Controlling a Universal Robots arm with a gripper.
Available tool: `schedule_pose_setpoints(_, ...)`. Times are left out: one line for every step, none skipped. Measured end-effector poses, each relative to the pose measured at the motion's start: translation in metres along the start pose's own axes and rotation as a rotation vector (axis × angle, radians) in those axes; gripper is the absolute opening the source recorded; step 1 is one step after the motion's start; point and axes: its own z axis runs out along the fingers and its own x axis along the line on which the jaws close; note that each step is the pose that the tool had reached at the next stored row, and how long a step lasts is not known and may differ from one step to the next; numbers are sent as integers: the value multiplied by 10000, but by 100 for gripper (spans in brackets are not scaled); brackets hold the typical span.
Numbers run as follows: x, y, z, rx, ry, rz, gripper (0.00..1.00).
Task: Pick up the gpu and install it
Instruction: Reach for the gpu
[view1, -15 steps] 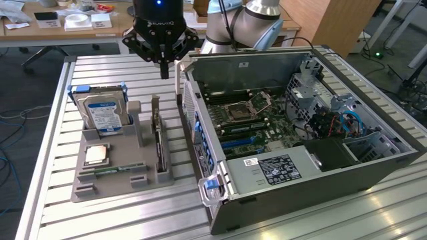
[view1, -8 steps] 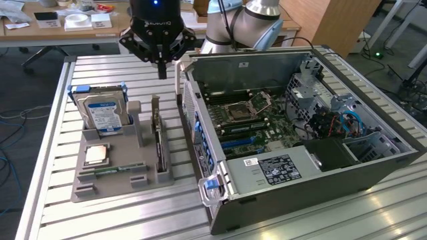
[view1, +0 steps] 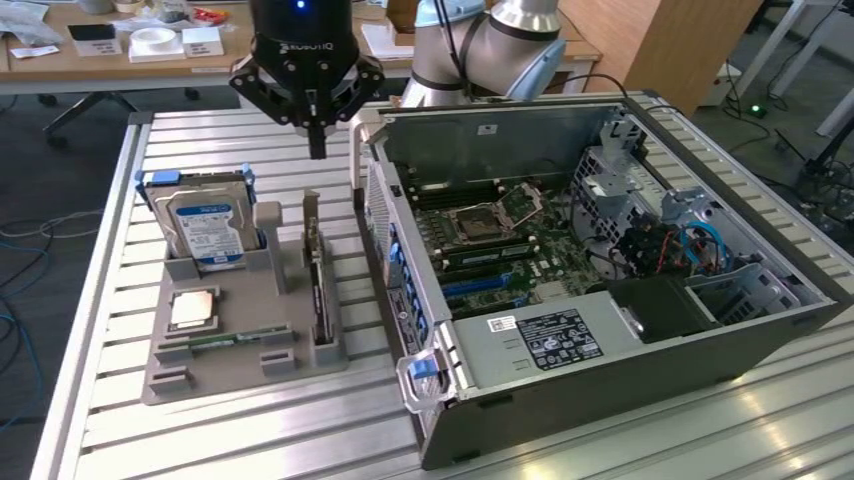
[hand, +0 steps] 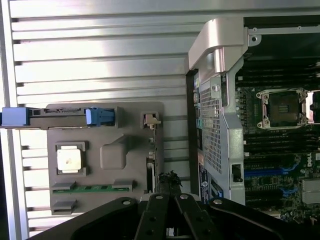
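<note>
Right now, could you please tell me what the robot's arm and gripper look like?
The gripper is black, with white ROBOTIQ lettering on its round body, a small blue light above, and jointed links fastened with silver pins. The arm is silver-grey tubing with a pale blue joint cap.

The table (view1: 200, 440) is pale silver, ribbed in long parallel slats. The holder (view1: 234, 368) on it is a flat, even grey. The hard drive (view1: 214, 235) is silver with a blue-and-white label and blue tabs at its top. The RAM stick (view1: 234, 338) is green. The gpu (view1: 318, 285), seen edge-on, looks mostly black, though I can't be sure. The gripper (view1: 318, 150) is matte black. Inside the grey case (view1: 601, 385), the motherboard (view1: 554, 262) is dark green with blue slots.
</note>
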Motion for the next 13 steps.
schedule_pose_setpoints(6,0,0,0,0,0,11)
schedule_pose_setpoints(7,0,0,0,0,0,11)
schedule_pose_setpoints(7,0,0,0,0,-2,11)
schedule_pose_setpoints(7,0,0,0,0,-1,11)
schedule_pose_setpoints(7,-1,0,-1,0,-2,11)
schedule_pose_setpoints(8,-1,0,0,0,-1,11)
schedule_pose_setpoints(8,-1,0,0,0,0,11)
schedule_pose_setpoints(8,0,0,0,0,0,11)
schedule_pose_setpoints(8,-1,0,0,0,0,11)
schedule_pose_setpoints(8,0,0,0,0,0,11)
schedule_pose_setpoints(8,0,0,0,0,0,11)
schedule_pose_setpoints(8,-1,0,-1,0,-1,11)
schedule_pose_setpoints(8,-1,0,0,0,-1,11)
